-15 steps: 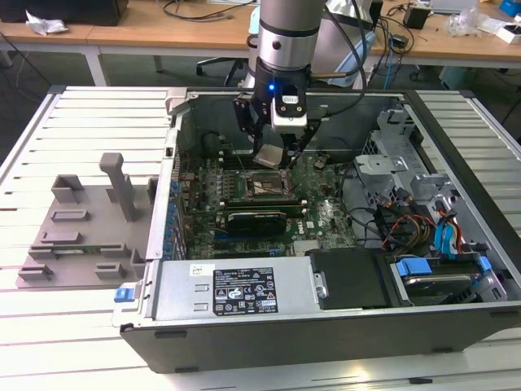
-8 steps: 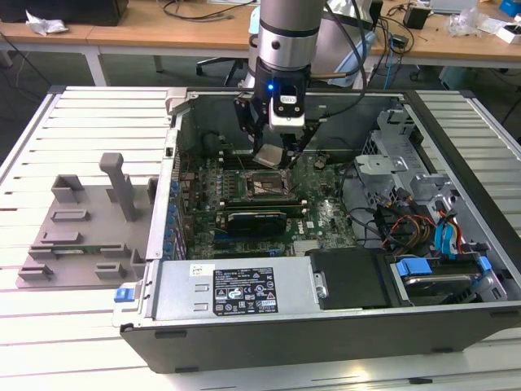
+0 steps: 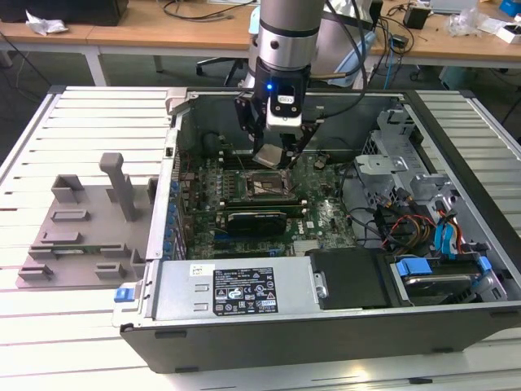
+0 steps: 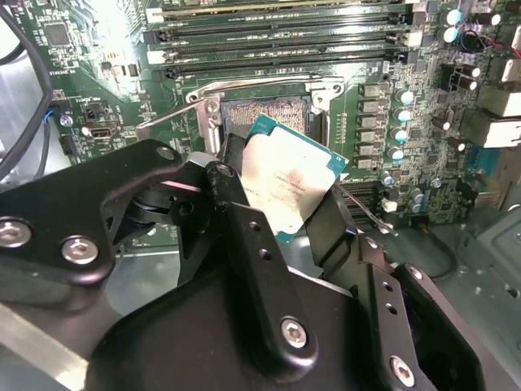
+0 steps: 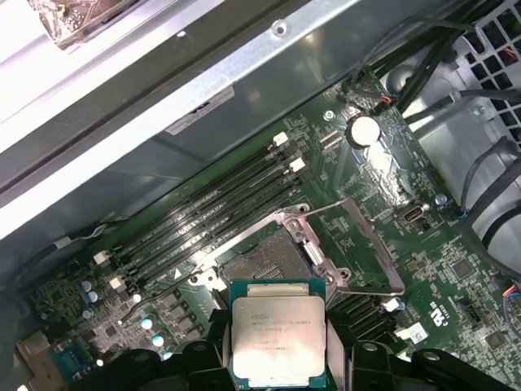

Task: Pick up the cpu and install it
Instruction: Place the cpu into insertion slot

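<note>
Looks like a robotics lab: an opened computer case (image 3: pixel 269 326) lies on a slatted white bench (image 3: pixel 89 122) beneath the claw (image 3: pixel 274 153), cable-strewn wooden desks (image 3: pixel 179 34) beyond it, a grey fixture tray (image 3: pixel 81 236) beside the case.

My pincer (image 4: pixel 281 195) matt black metal, cpu (image 5: pixel 278 338) in my grip dull silvery metal lid, motherboard (image 5: pixel 431 269) green with slight sheen, case (image 3: pixel 269 330) bare grey sheet metal, fixture tray (image 3: pixel 81 236) matt grey plastic

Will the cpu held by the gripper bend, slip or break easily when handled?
Probably stiff: the cpu looks like a flat plate with a metal top. It may slip, since the gripper seems to hold it only by its thin edges. It is likely fragile if pushed crooked into the open socket.
</note>
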`<state>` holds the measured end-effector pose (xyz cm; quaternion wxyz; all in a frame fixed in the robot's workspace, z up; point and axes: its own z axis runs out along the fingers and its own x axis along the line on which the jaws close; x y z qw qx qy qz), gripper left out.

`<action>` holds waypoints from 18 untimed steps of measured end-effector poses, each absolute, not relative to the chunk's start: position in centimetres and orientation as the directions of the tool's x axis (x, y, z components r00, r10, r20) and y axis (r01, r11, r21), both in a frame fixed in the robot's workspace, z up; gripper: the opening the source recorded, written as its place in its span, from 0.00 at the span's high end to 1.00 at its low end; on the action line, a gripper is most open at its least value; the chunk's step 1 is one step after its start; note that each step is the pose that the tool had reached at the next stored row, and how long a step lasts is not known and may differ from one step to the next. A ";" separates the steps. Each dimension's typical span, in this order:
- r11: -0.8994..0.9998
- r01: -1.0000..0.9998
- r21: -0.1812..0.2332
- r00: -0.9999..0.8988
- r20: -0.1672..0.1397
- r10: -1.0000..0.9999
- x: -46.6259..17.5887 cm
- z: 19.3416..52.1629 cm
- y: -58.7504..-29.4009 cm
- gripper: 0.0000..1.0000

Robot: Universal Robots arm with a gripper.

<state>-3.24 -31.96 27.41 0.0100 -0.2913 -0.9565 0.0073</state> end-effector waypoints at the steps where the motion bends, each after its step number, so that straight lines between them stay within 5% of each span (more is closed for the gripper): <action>1: 0.826 0.563 -0.020 -0.826 0.015 0.563 -3.2 27.4 -32.0 0.45; 18: 0.730 0.683 -0.020 -0.730 0.015 0.683 -3.2 27.4 -32.0 0.45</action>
